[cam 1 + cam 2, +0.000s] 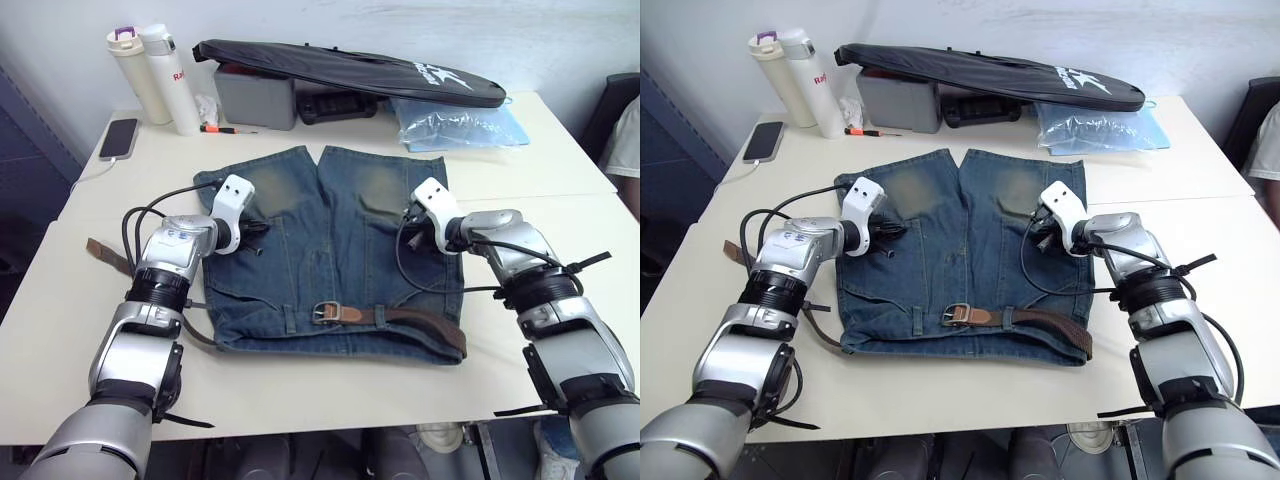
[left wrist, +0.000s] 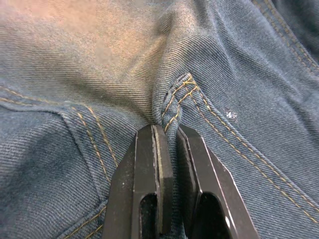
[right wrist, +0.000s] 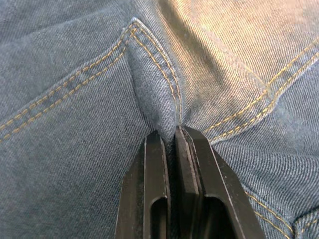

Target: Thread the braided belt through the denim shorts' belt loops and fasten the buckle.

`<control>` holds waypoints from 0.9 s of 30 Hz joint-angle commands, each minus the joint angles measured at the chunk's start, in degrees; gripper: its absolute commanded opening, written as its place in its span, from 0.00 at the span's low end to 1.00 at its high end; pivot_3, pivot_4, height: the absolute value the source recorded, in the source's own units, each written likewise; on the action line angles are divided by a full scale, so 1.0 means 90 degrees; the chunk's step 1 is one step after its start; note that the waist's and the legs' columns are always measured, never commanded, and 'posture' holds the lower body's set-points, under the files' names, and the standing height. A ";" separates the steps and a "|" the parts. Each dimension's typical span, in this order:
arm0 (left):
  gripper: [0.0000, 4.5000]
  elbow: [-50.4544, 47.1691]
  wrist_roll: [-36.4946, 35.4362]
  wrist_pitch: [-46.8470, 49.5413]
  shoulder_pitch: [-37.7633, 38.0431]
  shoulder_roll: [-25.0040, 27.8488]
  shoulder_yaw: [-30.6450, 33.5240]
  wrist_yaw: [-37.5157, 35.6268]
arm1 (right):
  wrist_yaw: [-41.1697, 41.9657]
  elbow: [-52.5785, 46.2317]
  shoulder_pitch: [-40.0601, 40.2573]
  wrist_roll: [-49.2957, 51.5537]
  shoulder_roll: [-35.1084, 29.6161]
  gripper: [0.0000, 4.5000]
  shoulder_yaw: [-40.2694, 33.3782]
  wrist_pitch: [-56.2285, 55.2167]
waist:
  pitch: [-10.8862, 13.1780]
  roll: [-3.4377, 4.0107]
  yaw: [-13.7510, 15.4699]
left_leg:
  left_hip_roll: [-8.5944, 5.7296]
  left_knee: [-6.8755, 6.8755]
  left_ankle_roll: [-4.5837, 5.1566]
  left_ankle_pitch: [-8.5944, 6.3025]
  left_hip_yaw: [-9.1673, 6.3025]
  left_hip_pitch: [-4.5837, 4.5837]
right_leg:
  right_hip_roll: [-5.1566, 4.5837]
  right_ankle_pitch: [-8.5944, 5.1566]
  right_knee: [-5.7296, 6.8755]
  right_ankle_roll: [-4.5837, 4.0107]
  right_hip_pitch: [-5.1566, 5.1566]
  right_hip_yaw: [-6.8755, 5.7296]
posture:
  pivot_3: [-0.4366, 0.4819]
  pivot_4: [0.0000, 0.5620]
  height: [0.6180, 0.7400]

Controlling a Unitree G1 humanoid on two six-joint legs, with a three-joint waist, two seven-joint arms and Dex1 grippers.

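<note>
Both claws — left and right — pinch the shorts; the belt lies sideways across the waistband, nearer the robot.

Surface: cream table, seam between two tops on the right.
Centre: denim shorts flat, waistband toward the robot.
Left edge: end of braided belt on the tabletop.
Far left: phone, two white bottles.
Far middle: grey box, black bag.
Far right: clear blue plastic bag.
</note>
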 commanded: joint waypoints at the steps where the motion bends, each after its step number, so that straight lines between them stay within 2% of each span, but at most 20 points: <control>1: 0.11 0.0225 -0.0045 -0.0237 -0.0218 0.0005 0.0164 -0.0371 | 0.0280 0.0410 -0.0113 0.0098 0.0109 0.00 -0.0461 -0.0145 | 0.0000 0.0000 -0.0026 | 0.0000 0.0001 -0.0001 0.0001 -0.0001 -0.0002 | 0.0000 0.0000 0.0001 0.0000 0.0000 -0.0002 | 0.48 0.27 1.00; 2: 0.22 0.0209 -0.0116 -0.0195 -0.0214 -0.0002 0.0216 -0.0507 | 0.0343 0.0431 -0.0117 0.0153 0.0150 0.00 -0.0565 -0.0100 | -0.0001 0.0001 -0.0041 | 0.0000 0.0004 -0.0001 0.0001 0.0000 -0.0006 | -0.0001 0.0001 0.0002 0.0001 -0.0001 -0.0002 | 0.48 0.27 1.00; 7: 0.72 -0.0961 -0.0494 0.0760 0.0266 0.0364 0.0518 -0.1058 | 0.0978 -0.0783 0.0163 0.0342 -0.0064 0.50 -0.0778 0.0233 | 0.0002 0.0007 -0.0101 | 0.0000 0.0009 -0.0001 0.0001 -0.0001 -0.0021 | -0.0001 0.0003 0.0008 0.0005 -0.0017 0.0000 | 0.48 0.27 1.00; 10: 1.00 -0.2289 -0.1183 0.1857 0.0597 0.0742 0.1043 -0.1384 | 0.1713 -0.2250 0.0380 0.0893 -0.0363 0.83 -0.0957 0.0898 | 0.0013 0.0024 -0.0127 | 0.0002 0.0005 -0.0002 0.0001 0.0003 -0.0030 | -0.0001 0.0003 0.0015 0.0006 -0.0039 0.0000 | 0.48 0.27 1.00; 11: 1.00 -0.2774 -0.1485 0.2314 0.0697 0.0910 0.1342 -0.1426 | 0.1958 -0.2823 0.0466 0.1113 -0.0482 0.95 -0.0978 0.1130 | 0.0018 0.0030 -0.0137 | 0.0003 0.0004 -0.0002 0.0001 0.0004 -0.0029 | 0.0000 0.0003 0.0015 0.0006 -0.0042 0.0000 | 0.48 0.27 1.00; 12: 1.00 -0.3111 -0.1688 0.2637 0.0773 0.1018 0.1546 -0.1419 | 0.2092 -0.3209 0.0533 0.1251 -0.0558 0.99 -0.0997 0.1302 | 0.0022 0.0031 -0.0147 | 0.0007 0.0002 -0.0003 0.0002 0.0004 -0.0030 | 0.0003 0.0003 0.0015 0.0006 -0.0043 -0.0001 | 0.48 0.27 1.00; 16: 1.00 -0.4194 -0.2099 0.3714 0.1205 0.1452 0.2363 -0.0964 | 0.2398 -0.4545 0.0770 0.1590 -0.0775 0.99 -0.0956 0.1634 | 0.0019 0.0036 -0.0155 | 0.0011 -0.0001 -0.0003 0.0001 0.0004 -0.0021 | 0.0004 0.0003 0.0018 0.0006 -0.0034 -0.0001 | 0.48 0.27 1.00; 19: 1.00 -0.4668 -0.2212 0.4439 0.1814 0.1729 0.3238 -0.0496 | 0.2709 -0.5407 0.0970 0.1660 -0.0956 0.99 -0.0644 0.1656 | 0.0018 0.0037 -0.0151 | 0.0011 -0.0004 -0.0003 -0.0001 0.0004 -0.0013 | 0.0004 0.0003 0.0019 0.0006 -0.0029 0.0002 | 0.48 0.27 1.00; 22: 1.00 -0.5170 -0.2347 0.5094 0.2453 0.1854 0.4053 -0.0195 | 0.2886 -0.5837 0.1089 0.1469 -0.1043 0.99 -0.0213 0.1436 | 0.0023 0.0028 -0.0150 | 0.0012 -0.0004 -0.0002 -0.0001 0.0005 -0.0016 | 0.0005 0.0003 0.0022 0.0006 -0.0037 0.0004 | 0.48 0.27 1.00; 24: 1.00 -0.5420 -0.2409 0.5329 0.2765 0.1902 0.4338 -0.0078 | 0.2895 -0.5922 0.1107 0.1350 -0.1038 0.99 -0.0019 0.1314 | 0.0028 0.0013 -0.0133 | 0.0012 -0.0002 -0.0003 -0.0001 0.0004 -0.0018 | 0.0004 0.0003 0.0024 0.0005 -0.0038 0.0004 | 0.48 0.27 1.00; 27: 1.00 -0.6078 -0.2537 0.5717 0.3518 0.1970 0.4739 -0.0046 | 0.2630 -0.5937 0.1034 0.0915 -0.0598 0.99 0.0521 0.0794 | 0.0019 0.0001 -0.0101 | 0.0011 -0.0003 -0.0003 -0.0001 0.0004 -0.0017 | 0.0002 0.0004 0.0020 0.0003 -0.0038 0.0006 | 0.48 0.27 1.00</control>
